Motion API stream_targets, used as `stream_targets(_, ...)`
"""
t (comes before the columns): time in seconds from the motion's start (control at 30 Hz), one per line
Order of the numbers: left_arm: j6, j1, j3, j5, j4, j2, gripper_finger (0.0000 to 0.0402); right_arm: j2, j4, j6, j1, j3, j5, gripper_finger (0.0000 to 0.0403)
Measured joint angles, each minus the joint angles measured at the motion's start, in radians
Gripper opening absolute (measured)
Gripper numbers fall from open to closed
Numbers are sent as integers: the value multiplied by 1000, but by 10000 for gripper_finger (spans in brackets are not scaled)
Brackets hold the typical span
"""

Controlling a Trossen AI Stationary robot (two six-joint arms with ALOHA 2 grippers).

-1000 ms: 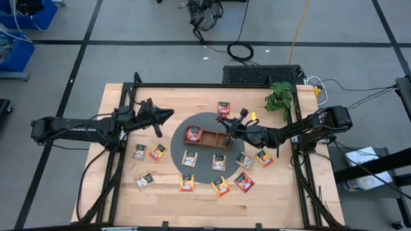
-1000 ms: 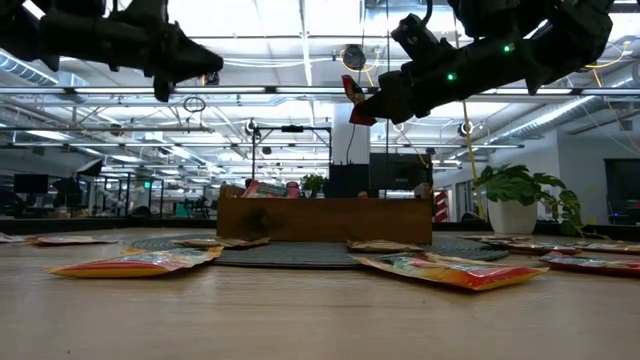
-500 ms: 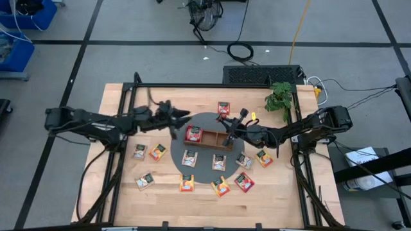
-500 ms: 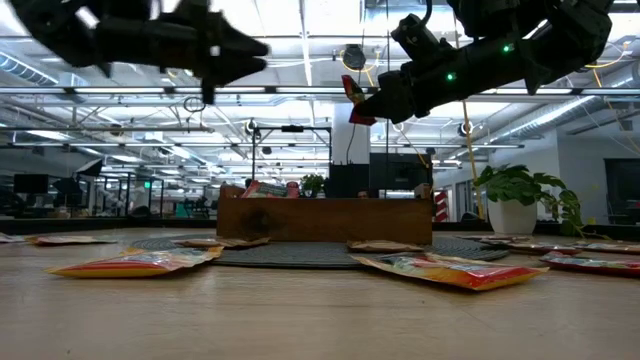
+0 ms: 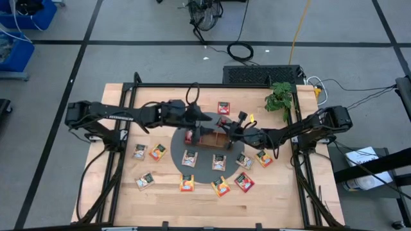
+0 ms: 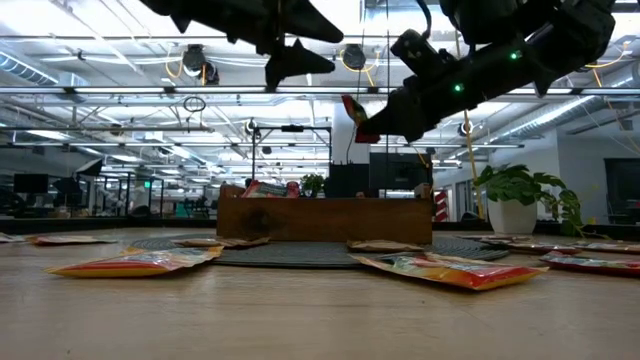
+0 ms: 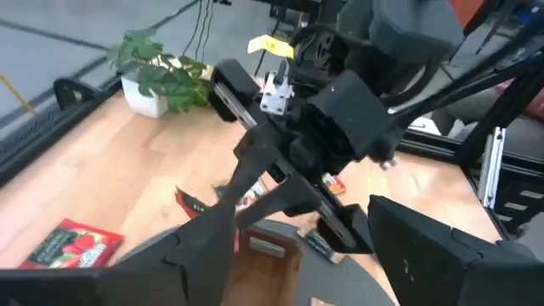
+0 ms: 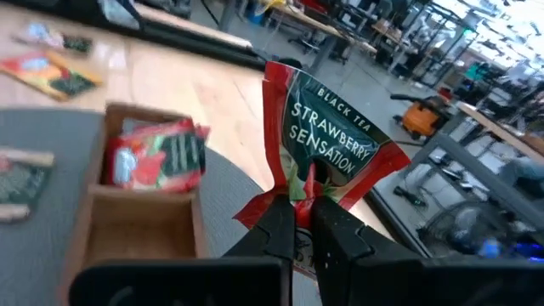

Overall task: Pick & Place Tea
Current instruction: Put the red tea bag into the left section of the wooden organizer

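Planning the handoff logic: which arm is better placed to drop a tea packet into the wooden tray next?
Right. Its gripper is shut on a red tea packet above the tray; the left gripper is open, holding nothing.

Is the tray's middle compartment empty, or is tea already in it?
Empty, going by the right wrist view: the wooden tray shows bare wood there, while a red packet fills the end compartment beyond.

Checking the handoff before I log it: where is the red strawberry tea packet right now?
The red strawberry packet is pinched in the right gripper, held in the air above the wooden tray at the table's middle, with the left gripper close beside it.
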Motion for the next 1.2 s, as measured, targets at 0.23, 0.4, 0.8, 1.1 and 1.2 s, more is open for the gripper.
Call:
stream_targets(0.23,-221,31,30,86,-44,3,248,0,15,-64,28,0,6,11)
stream_targets(0.4,-353,78,62,205,-103,55,244,0,18,-76,35,0,6,11)
stream_targets(0.8,-342,123,334,255,-434,256,243,0,13,-76,40,0,6,11)
stream_targets(1.1,-294,115,425,248,-541,325,243,0,1,-80,40,0,6,11)
stream_targets(1.2,-280,118,427,248,-542,317,243,0,-6,-75,40,0,6,11)
